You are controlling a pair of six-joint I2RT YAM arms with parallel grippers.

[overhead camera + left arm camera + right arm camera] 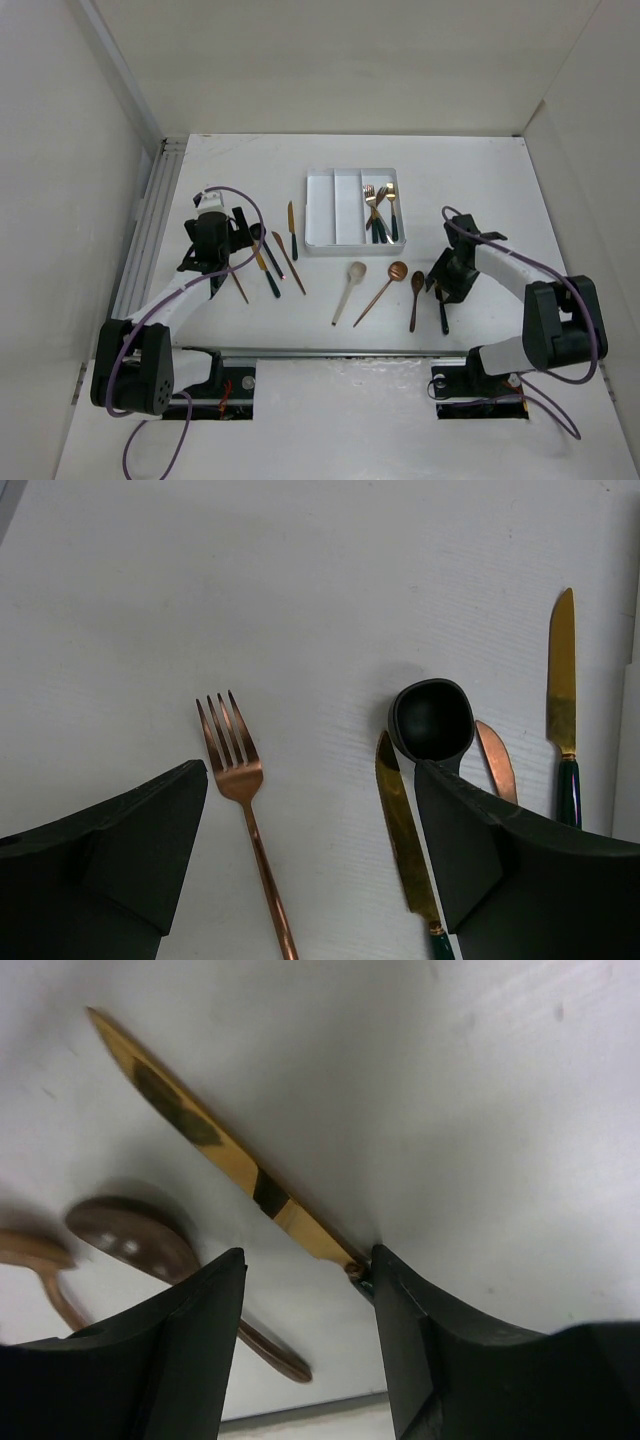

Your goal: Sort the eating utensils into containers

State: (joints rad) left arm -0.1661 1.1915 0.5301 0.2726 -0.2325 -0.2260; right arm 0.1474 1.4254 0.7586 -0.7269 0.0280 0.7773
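White table (pixel 480 180) with a compartmented white tray (pixel 322 210) and loose utensils (pixel 378 295) around it

**A:** What is there to see?

**B:** A white surface (pixel 300 580), viewed from above. Two dark fingers (pixel 120 860) rise from the bottom corners, wide apart, gripping nothing.

**A:** What lies between them?

**B:** A copper fork (pixel 243 780), tines pointing away, just beside the lower-left finger. By the lower-right finger lies a gold knife (pixel 398 820), tip away. Next to it is a black spoon (pixel 432 718), its handle hidden behind that finger.

**A:** Anything else?

**B:** A copper utensil tip (pixel 497 765) shows beside the spoon, its kind unclear. At far right lies a second gold knife (pixel 562 670) with a dark green handle.
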